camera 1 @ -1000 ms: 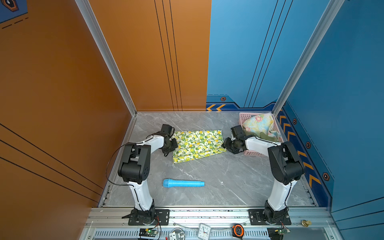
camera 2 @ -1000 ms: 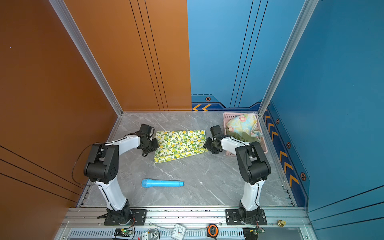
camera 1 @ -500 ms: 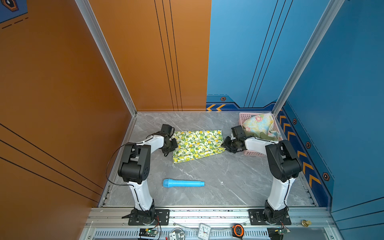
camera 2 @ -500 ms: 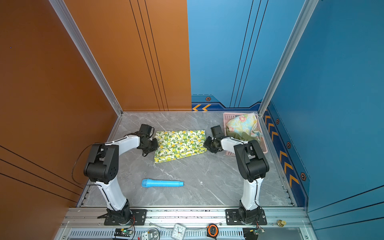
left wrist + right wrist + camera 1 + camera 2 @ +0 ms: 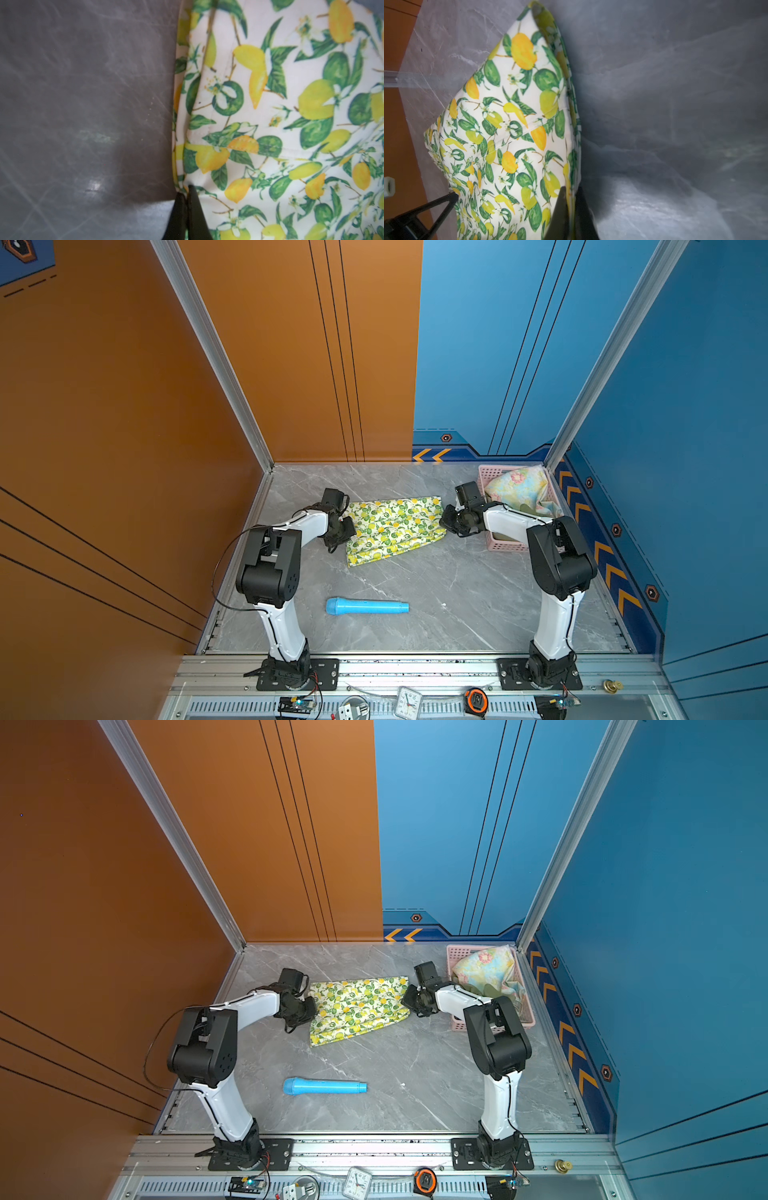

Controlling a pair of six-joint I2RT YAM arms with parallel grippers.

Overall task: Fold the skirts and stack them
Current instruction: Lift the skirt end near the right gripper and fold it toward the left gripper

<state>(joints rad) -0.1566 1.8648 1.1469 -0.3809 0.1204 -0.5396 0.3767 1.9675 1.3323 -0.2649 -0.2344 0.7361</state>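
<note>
The space is enclosed by an orange wall (image 5: 124, 406) and blue walls (image 5: 478, 344), with a grey marbled table (image 5: 436, 605) as the floor of the cell. Two white-and-black arms are mounted on its front rail.

Three skirts are counted. The lemon-print skirt (image 5: 395, 526) is laid flat mid-table between the arms, seen in both top views. The pastel floral skirt (image 5: 519, 489) is piled in the one pink basket (image 5: 505, 546) in the far right corner, and a strip of the olive green skirt (image 5: 486, 990) is glimpsed beneath it.

The left tool (image 5: 187, 195) is closed on the left edge of the lemon-print skirt. The right tool (image 5: 571, 193) is pinched shut on its right edge, with cloth caught between the fingers.

One blue cylinder (image 5: 367, 607) is laid near the front. One small clock (image 5: 408, 701) and one tape measure (image 5: 477, 700) are set below the rail.
</note>
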